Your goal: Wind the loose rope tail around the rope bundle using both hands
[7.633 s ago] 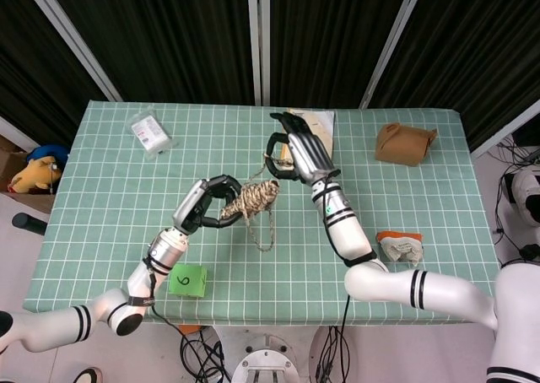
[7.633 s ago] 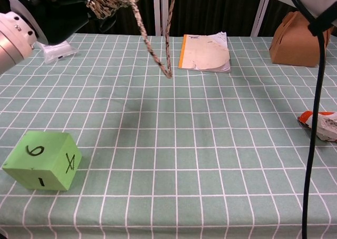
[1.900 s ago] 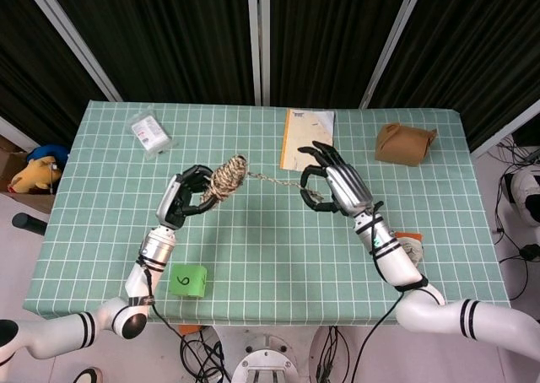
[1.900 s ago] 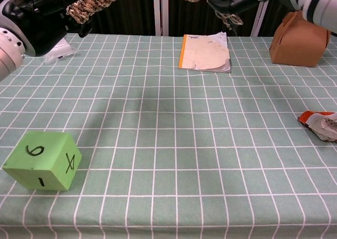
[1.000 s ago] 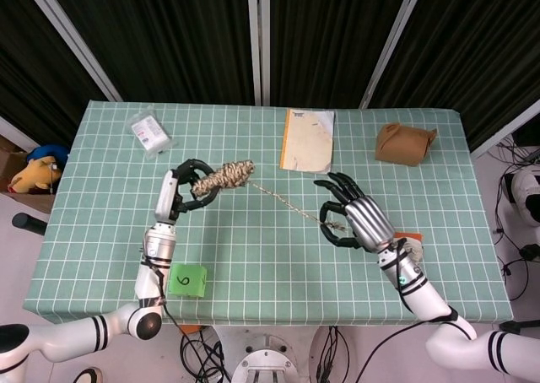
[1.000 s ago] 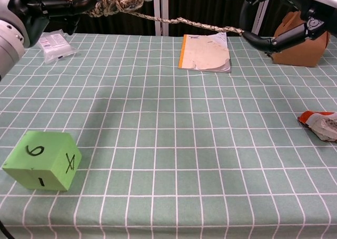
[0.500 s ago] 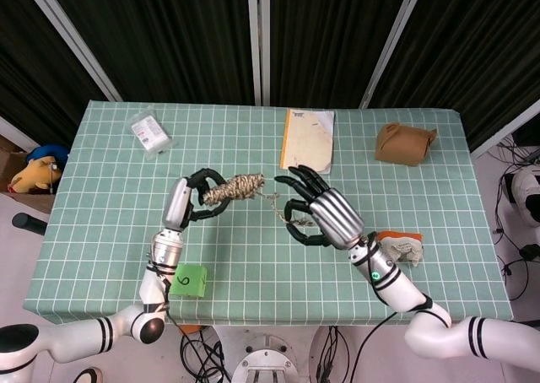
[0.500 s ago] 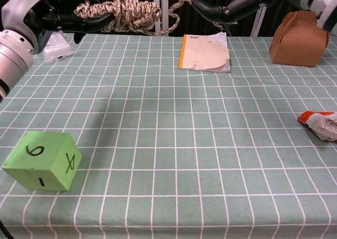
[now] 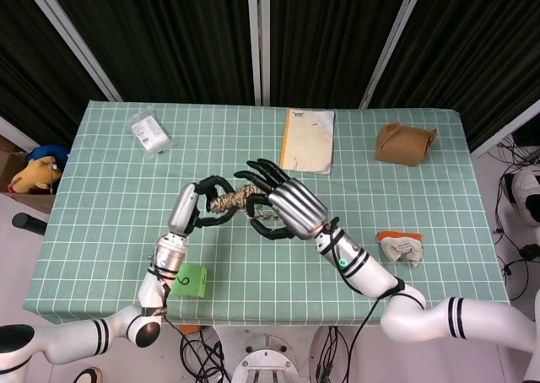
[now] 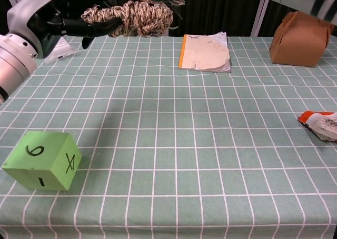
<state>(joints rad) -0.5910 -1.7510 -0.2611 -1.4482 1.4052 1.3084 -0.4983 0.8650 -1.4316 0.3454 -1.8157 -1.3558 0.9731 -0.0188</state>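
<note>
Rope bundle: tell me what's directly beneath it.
The rope bundle is held in the air by the left hand; beneath it lies only bare checked tablecloth. The right hand covers its far end.

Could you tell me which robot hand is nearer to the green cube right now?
Left. The left robot hand holds the rope bundle beyond the green cube; the right robot hand is farther right.

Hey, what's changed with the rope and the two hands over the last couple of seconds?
The right hand swung in from the right side of the table to the rope bundle, so the tail that stretched taut between the hands a second ago is now gathered at the bundle. The left hand still grips the bundle, which has turned more level. The green cube, notebook and brown bag have not moved.
</note>
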